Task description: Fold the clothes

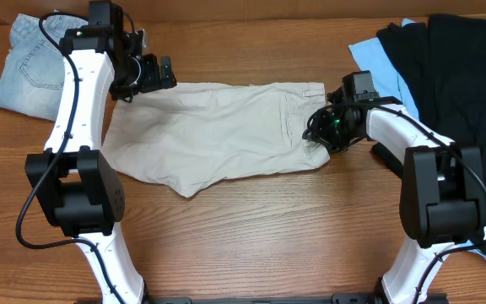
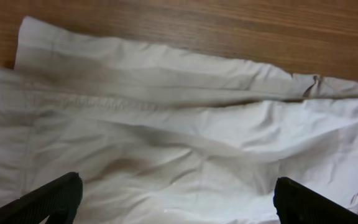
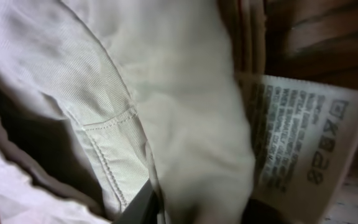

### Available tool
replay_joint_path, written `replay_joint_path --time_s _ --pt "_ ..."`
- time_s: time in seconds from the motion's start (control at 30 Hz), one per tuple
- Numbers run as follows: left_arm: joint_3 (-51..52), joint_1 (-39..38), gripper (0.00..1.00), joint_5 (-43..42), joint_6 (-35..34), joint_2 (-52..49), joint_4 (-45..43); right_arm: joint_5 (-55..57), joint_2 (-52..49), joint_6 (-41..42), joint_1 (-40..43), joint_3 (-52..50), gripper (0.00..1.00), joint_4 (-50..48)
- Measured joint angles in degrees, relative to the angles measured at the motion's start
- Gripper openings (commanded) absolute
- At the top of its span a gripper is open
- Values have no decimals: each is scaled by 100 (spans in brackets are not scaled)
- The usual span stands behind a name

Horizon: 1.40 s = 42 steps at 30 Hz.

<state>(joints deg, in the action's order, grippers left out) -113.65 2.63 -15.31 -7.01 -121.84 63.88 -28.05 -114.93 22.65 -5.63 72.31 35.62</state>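
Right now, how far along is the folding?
Done: beige cotton shorts lie flat. In hand: open left tool near the leg end, right tool at the waistband, grip unclear. Left: folding them, plus pale denim piece, black garment and light-blue cloth lying aside.

My left arm (image 1: 81,97) and my right arm (image 1: 392,127) have smooth white links and big black joint housings (image 1: 78,192). A thin black cable (image 1: 25,215) runs along each one. My left tool (image 1: 165,76) is black with matte fingers (image 2: 48,200); my right tool (image 1: 313,128) is black also, with a small green light (image 1: 337,121).
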Motion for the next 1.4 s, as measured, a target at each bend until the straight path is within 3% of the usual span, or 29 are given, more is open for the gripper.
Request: replay_joint_path --time_s 0.2,0.43,0.7,0.73,0.87,1.1,1.4 --pt "0 0 100 -37 0 0 -221 -223 181 -157 743 0 11 667" --pt "0 0 100 -39 0 0 -219 -155 1147 -1016 1814 101 11 1906" --pt "0 0 98 -39 17 0 -109 -101 1519 -1438 1561 1128 10 2916" --pt "0 0 95 -39 33 0 -101 -87 1537 -1432 1482 1257 10 2973" --pt "7 -2 57 -39 162 0 -85 9 1624 -1335 811 1923 10 3091" --pt "765 -98 4 -44 321 0 -234 525 1727 -970 179 2229 11 3084" --pt "2046 -308 4 -664 1161 -4 -1102 798 1727 -914 249 2229 12 3130"
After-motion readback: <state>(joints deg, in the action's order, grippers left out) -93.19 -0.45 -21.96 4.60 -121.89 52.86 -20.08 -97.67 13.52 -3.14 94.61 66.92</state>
